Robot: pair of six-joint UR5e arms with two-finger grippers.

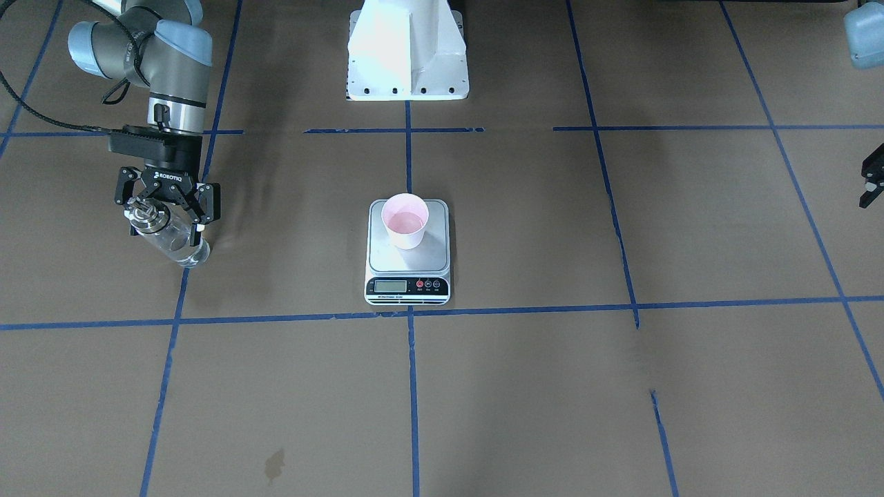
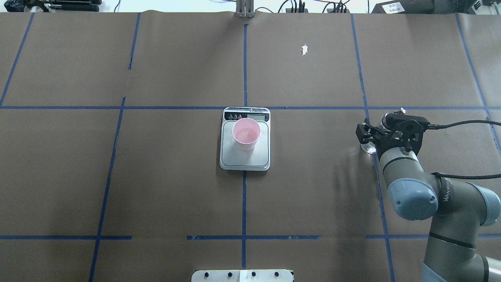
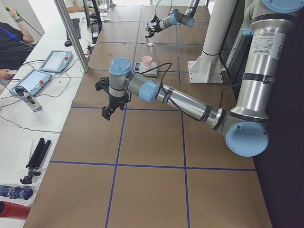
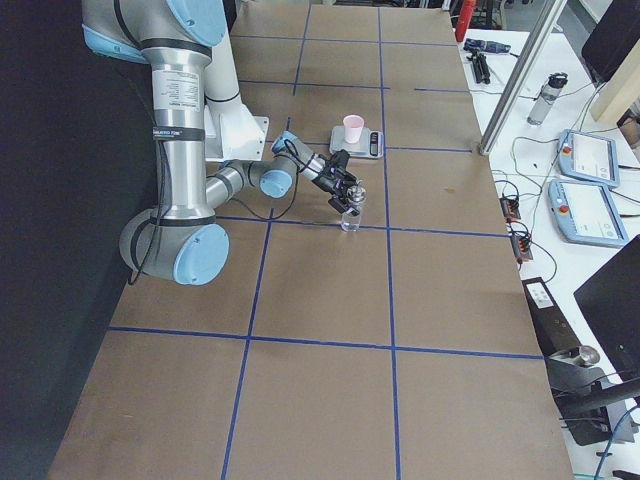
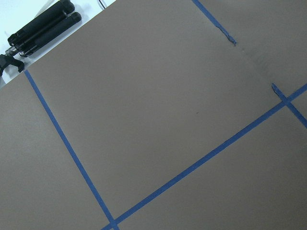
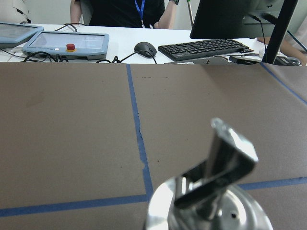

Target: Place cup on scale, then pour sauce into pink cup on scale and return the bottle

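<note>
Right hand (image 1: 168, 215): fingers (image 1: 209, 203) spread to either side of the bottle (image 1: 178, 243), just below its silver cap (image 6: 211, 191); whether the pads press the glass or stand just off it cannot be told. Bottle: upright in the exterior right view, its base apparently down on the table (image 1: 276, 386), on a blue tape line (image 1: 169, 359) on the right arm's side, well apart from the scale (image 1: 407, 264). Left hand (image 1: 870, 181): held over the opposite side of the table, nothing between its fingers in the exterior left view; cut off by the picture edge in the front-facing view, so its opening cannot be told. Cup (image 1: 405, 221): upright on the scale's platform, at about the middle, with platform showing all round it; its pink inside shows a pale, glossy bottom. Scale: centre of the table, on the middle tape line, display facing the operators' side. Open room: bare brown table lies between bottle and scale and between scale and left hand; the white robot pedestal (image 1: 407, 55) stands behind the scale. Hard to make out: the contents of the clear bottle, the scale's reading, and the right hand's fingers in its own wrist view, which shows only the cap and spout at the bottom edge.
</note>
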